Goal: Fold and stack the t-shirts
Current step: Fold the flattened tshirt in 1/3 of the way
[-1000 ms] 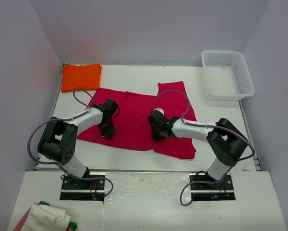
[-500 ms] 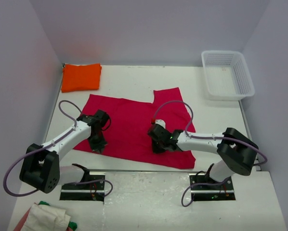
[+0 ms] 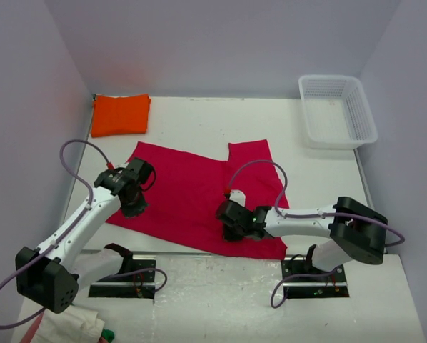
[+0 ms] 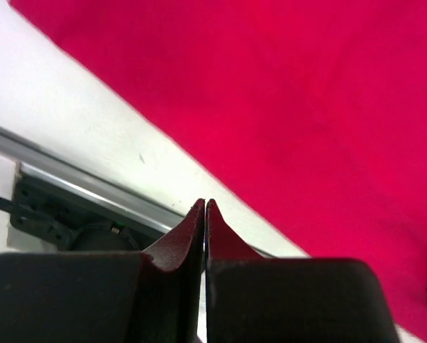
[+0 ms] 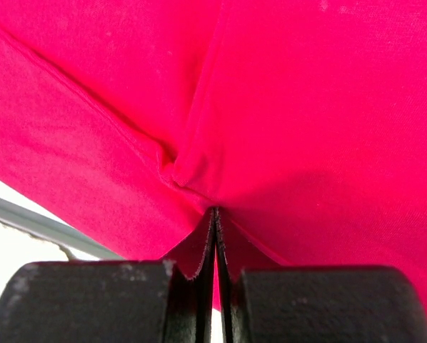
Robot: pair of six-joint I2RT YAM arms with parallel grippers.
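Observation:
The crimson-red t-shirt lies spread flat on the white table, its near edge close to the table's front edge. The orange t-shirt lies folded at the far left corner. My left gripper is over the red shirt's left near edge. In the left wrist view it is shut with nothing between the fingers, and the red shirt lies beyond the tips. My right gripper is at the shirt's near middle. In the right wrist view it is shut on a puckered fold of the red shirt.
A white plastic basket stands at the far right corner. A pile of pale cloth lies off the table at the bottom left. The table's metal front rail runs close to the shirt's near edge.
The right gripper has moved toward the near edge and the red shirt has slid nearer with it. The left gripper has shifted left to the shirt's left edge.

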